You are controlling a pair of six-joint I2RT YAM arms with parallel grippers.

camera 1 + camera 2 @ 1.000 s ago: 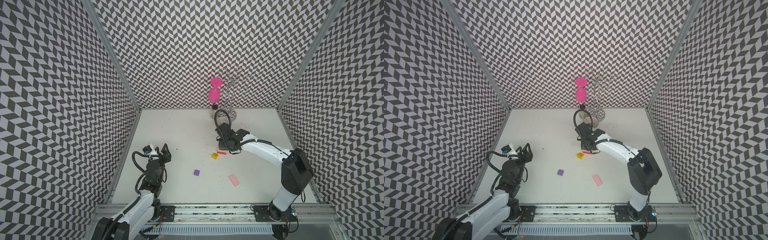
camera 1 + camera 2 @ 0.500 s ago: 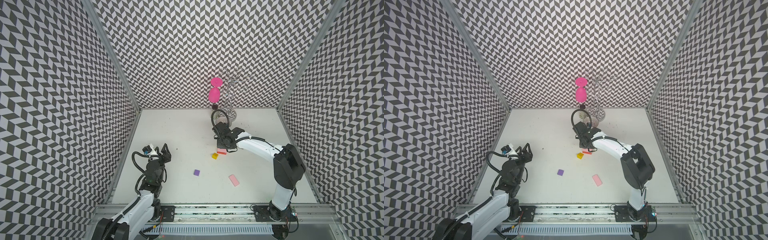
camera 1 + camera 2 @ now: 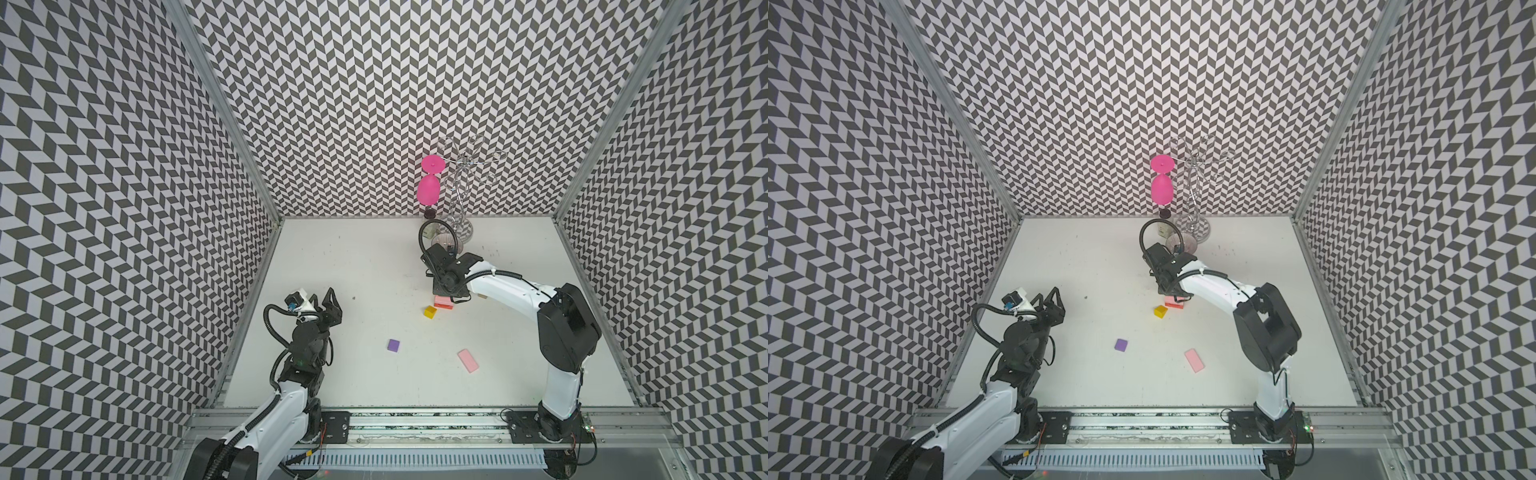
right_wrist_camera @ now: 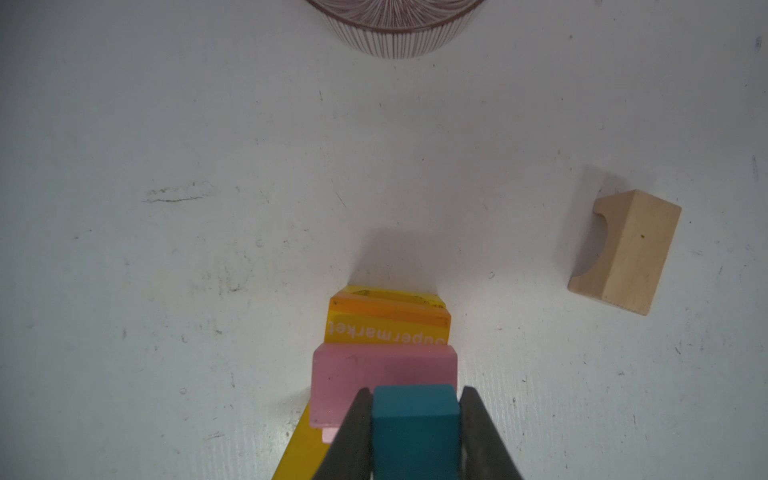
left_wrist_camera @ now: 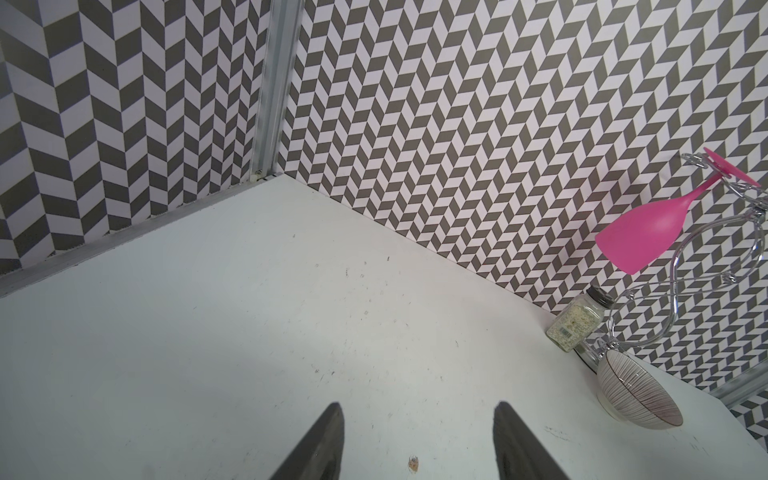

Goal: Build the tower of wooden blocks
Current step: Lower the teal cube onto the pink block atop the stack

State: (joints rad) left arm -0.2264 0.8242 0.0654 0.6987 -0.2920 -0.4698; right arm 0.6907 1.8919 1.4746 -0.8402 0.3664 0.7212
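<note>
Taking the counter (image 3: 340, 266) as a clock face in both top views, with six at the front rail and twelve at the back wall, the loose pink slab (image 3: 468, 360) (image 3: 1195, 360) lies flat nearest the rail at about five o'clock. The purple block (image 3: 393, 345) (image 3: 1121, 345) lies at about seven, well apart from it. Out at nine o'clock, close to the side wall, the left tool (image 3: 324, 301) (image 3: 1047, 297) (image 5: 417, 407) is released, its dark fingers (image 5: 320, 449) spread over bare counter in the left wrist view. Near the middle sits the yellow block (image 3: 430, 311) (image 3: 1160, 311). Just beside it at one o'clock stands the wood block tower (image 3: 443, 302) (image 3: 1174, 303), low as yet. The right tool (image 3: 446, 293) (image 4: 415, 392) hangs straight over the tower and is clenched on the teal block (image 4: 415, 424). The block sits squarely between the jaws, above the tower's pink slab (image 4: 382, 374) (whether teal touches pink cannot be told). An orange block (image 4: 388, 320) lettered "Supermarket" shows lower down, past the slab's far edge. At about three o'clock from the tower, apart from it, the plain wood arch piece (image 4: 627, 253) rests on its side. Farther on, toward twelve, stands the ribbed bowl (image 5: 640, 395) (image 4: 395, 29). Behind it are the spice jar (image 5: 577, 328) and the wire rack (image 3: 461, 183) against the back wall. The pink goblet (image 3: 429, 189) (image 3: 1160, 189) (image 5: 648, 232) hangs upside down from the rack.
</note>
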